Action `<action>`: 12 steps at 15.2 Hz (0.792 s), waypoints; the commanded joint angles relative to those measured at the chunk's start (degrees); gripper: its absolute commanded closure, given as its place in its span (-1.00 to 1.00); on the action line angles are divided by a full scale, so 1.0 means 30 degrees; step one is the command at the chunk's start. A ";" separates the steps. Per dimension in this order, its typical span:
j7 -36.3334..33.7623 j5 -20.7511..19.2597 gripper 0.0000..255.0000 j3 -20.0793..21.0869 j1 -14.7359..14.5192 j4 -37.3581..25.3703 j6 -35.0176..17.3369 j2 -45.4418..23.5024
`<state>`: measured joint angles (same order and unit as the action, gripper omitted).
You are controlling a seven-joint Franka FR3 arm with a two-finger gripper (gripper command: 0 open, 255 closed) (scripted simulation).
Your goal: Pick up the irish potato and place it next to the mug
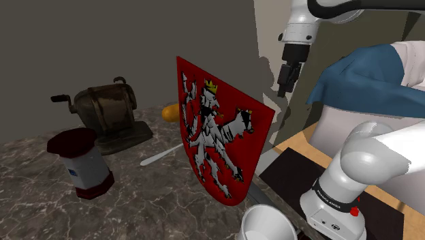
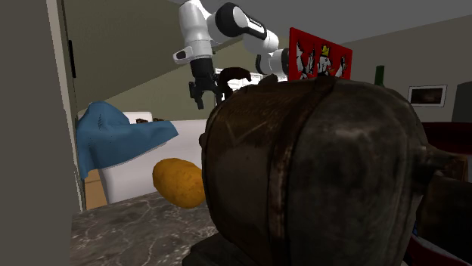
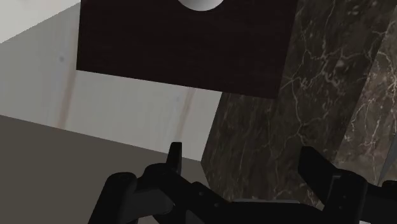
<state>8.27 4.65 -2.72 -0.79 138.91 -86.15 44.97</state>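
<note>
Tool up high by the wall corner, well above the table. Fingers apart, nothing between them. Potato sits on the table's far side, between the brown crank box and the red shield, partly hidden behind the shield in the shoulder view. From the second exterior view it lies near the table edge, just beside the box. White mug at the near edge, well apart from the potato, shield between them. Table is dark veined marble. White jar with a dark red cap near the box. Grey walls, blue cloth draped over white furniture, pale wood floor by the stand.
</note>
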 commanded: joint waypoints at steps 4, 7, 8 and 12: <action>0.1664 -0.0185 -1.00 -0.0033 -0.0810 -0.0737 -0.1589 -0.2037; 0.3272 -0.0300 -1.00 0.0013 -0.1573 -0.1652 -0.2987 -0.4043; 0.3793 -0.0328 -1.00 0.0043 -0.1820 -0.1992 -0.3411 -0.4700; 0.5815 -0.0402 -1.00 0.0263 -0.2741 -0.3489 -0.4900 -0.7242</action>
<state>24.19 3.42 -2.23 -8.23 129.49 -99.47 25.26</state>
